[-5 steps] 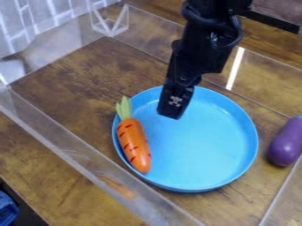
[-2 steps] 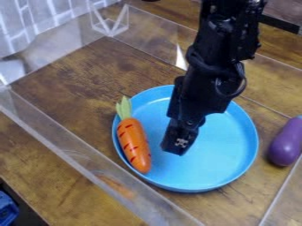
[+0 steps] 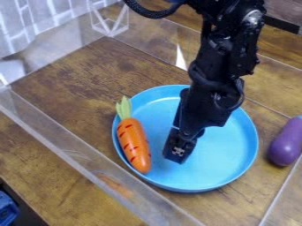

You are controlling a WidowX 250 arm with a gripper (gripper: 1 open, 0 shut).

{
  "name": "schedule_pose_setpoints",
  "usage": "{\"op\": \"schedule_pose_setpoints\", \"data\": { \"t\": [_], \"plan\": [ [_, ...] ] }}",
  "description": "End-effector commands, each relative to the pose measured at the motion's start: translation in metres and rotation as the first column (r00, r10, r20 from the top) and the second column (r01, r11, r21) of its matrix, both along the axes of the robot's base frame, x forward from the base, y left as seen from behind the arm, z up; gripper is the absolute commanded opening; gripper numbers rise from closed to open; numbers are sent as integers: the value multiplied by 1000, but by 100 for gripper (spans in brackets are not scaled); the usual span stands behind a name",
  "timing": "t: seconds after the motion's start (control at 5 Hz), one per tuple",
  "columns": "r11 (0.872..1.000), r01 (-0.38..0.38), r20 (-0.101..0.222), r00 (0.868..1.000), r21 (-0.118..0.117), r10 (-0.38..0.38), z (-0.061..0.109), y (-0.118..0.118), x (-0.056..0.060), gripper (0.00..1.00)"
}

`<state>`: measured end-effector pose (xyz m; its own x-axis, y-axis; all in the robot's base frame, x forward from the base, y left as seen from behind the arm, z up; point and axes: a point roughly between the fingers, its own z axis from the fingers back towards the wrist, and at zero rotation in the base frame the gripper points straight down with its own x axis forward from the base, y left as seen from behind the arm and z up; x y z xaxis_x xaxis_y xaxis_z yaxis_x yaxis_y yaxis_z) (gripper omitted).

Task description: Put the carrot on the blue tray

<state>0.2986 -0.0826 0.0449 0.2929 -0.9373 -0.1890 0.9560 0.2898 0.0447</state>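
Observation:
The carrot [image 3: 133, 145] is glossy orange with a green top pointing away from me. It lies along the left inner side of the blue tray [image 3: 232, 152], partly against the raised rim. My black gripper [image 3: 176, 154] reaches down from the upper right and hangs low over the tray's middle, just right of the carrot and apart from it. Its jaws are closed with nothing between them.
A purple eggplant toy [image 3: 285, 141] lies on the wooden table [image 3: 71, 84] just right of the tray. Clear plastic walls [image 3: 71, 146] fence in the workspace, the nearest one running along the front left close to the tray.
The gripper has swung from over the tray's far part down toward the near side, ending closer beside the carrot. The carrot and tray have not moved.

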Motion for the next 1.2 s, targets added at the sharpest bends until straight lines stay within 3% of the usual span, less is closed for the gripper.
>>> {"op": "schedule_pose_setpoints", "data": {
  "t": [0.0, 0.4, 0.8, 1.0],
  "plan": [
    [998, -54, 38, 998, -24, 55, 15, -8, 6, 100],
    [980, -193, 37, 980, -47, 195, 21, -15, 11, 100],
    [983, -171, 36, 984, -68, 173, 10, -12, -1, 100],
    [977, -197, 33, 979, -76, 200, 3, -2, -1, 100]
  ]
}}
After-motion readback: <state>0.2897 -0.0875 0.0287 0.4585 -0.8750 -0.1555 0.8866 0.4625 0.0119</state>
